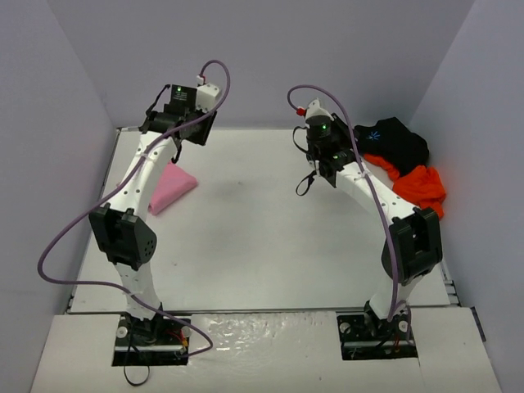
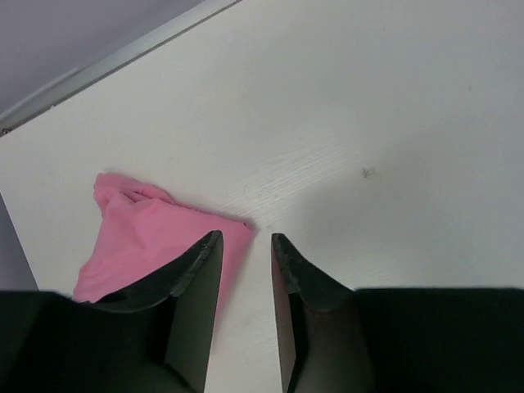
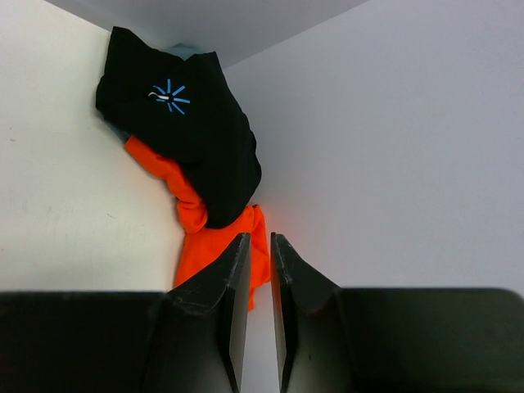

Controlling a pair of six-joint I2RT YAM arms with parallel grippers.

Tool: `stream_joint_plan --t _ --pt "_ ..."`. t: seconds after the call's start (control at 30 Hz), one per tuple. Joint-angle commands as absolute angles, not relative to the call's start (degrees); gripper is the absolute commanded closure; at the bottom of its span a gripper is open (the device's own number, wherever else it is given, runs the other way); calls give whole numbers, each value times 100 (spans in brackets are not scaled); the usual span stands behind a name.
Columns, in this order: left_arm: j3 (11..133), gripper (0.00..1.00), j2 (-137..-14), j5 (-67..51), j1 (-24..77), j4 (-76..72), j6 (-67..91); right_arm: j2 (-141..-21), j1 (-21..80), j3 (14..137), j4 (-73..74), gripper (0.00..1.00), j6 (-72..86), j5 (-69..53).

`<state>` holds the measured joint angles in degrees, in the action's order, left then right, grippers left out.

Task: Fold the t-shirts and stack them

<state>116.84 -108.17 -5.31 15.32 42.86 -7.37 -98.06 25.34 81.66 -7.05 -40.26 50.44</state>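
Changeover: hovering left gripper (image 2: 246, 237), jaws narrowly parted and empty, over folded pink t-shirt (image 2: 151, 237) at left of table (image 1: 262, 246); pointing right gripper (image 3: 259, 237), jaws nearly closed and empty, toward black t-shirt (image 3: 196, 131) heaped over orange t-shirt (image 3: 205, 241) in far-right corner, likely needing wider opening first.

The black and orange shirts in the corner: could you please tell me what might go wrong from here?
The black shirt lies over the orange shirt, so one grab may drag both. They sit bunched against the wall, leaving the right gripper little room.
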Motion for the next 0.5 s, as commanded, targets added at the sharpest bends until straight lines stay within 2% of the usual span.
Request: stream_joint_plan --t 0.0,0.07,0.33,0.47 --pt "11153 85 -10674 -680 1449 4686 -979 -9363 2575 8072 -984 86 -3860 5073" --pt "10825 99 -10687 -816 1407 4839 -1022 -9343 2572 8011 -984 86 -3864 5075" --pt "9484 100 -10459 -855 1311 4586 -1023 -9423 2567 8014 -983 86 -3778 5027" --pt "9207 100 -10630 -765 1174 4448 -1102 -9420 2575 7970 -966 86 -3743 5009"
